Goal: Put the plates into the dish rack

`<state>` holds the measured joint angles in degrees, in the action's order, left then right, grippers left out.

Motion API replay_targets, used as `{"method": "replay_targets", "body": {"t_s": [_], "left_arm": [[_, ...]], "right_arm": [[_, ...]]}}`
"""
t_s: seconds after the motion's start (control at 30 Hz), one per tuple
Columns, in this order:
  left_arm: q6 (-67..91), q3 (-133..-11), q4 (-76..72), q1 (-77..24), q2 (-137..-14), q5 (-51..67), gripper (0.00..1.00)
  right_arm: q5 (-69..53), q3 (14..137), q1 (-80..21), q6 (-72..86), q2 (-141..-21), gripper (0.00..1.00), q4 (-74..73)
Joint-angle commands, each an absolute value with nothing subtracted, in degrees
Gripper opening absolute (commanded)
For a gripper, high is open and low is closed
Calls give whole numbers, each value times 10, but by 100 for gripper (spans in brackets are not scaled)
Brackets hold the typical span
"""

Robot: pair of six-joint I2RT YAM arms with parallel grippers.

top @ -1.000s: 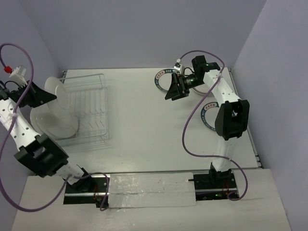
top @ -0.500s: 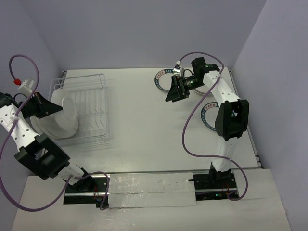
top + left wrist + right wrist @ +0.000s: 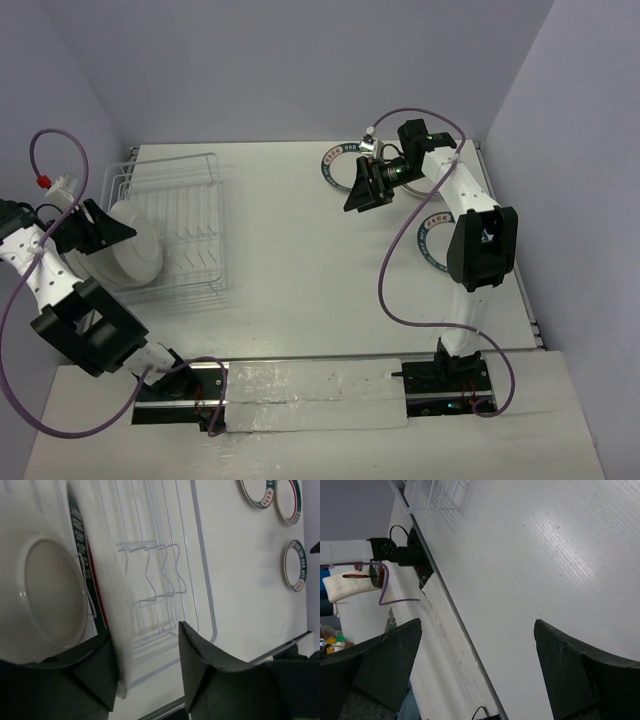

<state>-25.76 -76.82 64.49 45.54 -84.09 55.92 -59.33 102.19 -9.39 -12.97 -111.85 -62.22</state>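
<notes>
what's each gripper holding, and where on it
Nothing looks held. The left gripper is open beside the rim of a plate standing in the dish rack, one finger clear of it. The right gripper is open, empty.

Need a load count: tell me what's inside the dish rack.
Plates stand on edge at the dish rack's left end; other slots show bare wire. They overlap, so how many stand there is hidden.
</notes>
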Motion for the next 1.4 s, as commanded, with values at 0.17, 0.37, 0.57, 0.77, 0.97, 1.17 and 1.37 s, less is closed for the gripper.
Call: {"method": "replay_targets", "body": {"t_s": [0.17, 0.37, 0.57, 0.77, 0.97, 1.17, 1.37], "left_arm": [[-222, -850, 578, 458, -804, 548, 88], [-175, -959, 492, 423, -756, 420, 99], [-230, -890, 380, 208, -662, 148, 99], [-253, -849, 413, 88, -655, 126, 99], [-255, -789, 385, -29, -644, 43, 99], [-241, -766, 366, -65, -658, 9, 99], [-236, -759, 354, -73, -658, 4, 99]], "right_arm": [[-567, 1020, -96, -131, -1076, 100, -606], [-464, 988, -96, -91, -1043, 100, -537], [-296, 940, -95, -73, -1015, 100, -471], [-265, 895, -30, -145, -995, 100, -488], [-217, 837, 87, -262, -952, 97, -541], [-100, 636, 74, -342, -834, 97, -422], [46, 484, -37, -345, -741, 99, -313]]}}
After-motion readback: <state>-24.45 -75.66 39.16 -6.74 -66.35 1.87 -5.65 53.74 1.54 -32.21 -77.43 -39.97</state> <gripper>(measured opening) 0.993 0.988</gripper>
